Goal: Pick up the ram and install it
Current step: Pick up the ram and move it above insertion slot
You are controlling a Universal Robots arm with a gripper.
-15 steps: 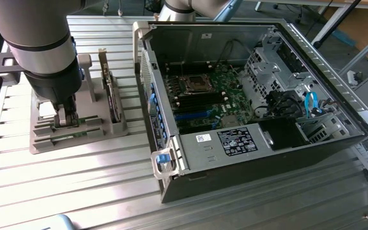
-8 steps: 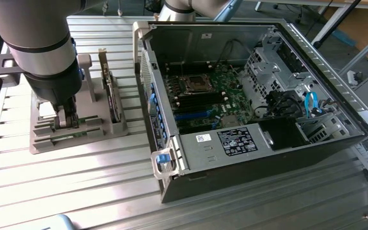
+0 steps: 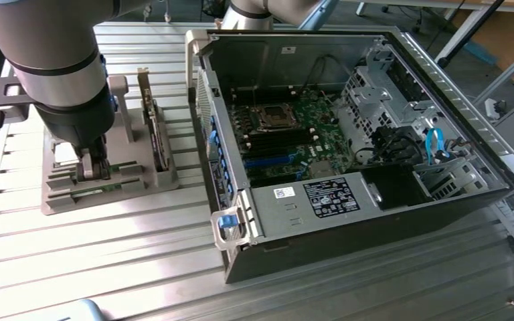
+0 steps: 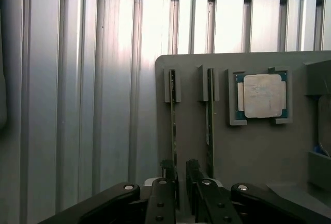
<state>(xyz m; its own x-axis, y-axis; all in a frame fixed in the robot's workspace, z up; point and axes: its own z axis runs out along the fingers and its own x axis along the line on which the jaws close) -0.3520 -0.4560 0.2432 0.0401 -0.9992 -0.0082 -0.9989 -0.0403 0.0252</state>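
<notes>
Two rams stand on edge in slots of a grey holder (image 4: 196,146). One ram (image 4: 172,115) runs straight into the narrow gap between my fingertips (image 4: 166,171); the other ram (image 4: 209,115) stands just beside it, outside the fingers. My gripper (image 4: 180,175) is open, its jaws on either side of the first ram's near end and not pressed on it. In the exterior view my gripper (image 3: 92,168) is lowered onto the holder (image 3: 105,197) at that view's left.
A square silver processor chip (image 4: 261,95) sits in a pocket of the holder. A dark expansion card (image 3: 154,134) stands upright on the holder beside my arm. The open computer case (image 3: 364,221) with its motherboard (image 3: 297,130) lies at the exterior view's right on the ribbed metal table (image 3: 105,267).
</notes>
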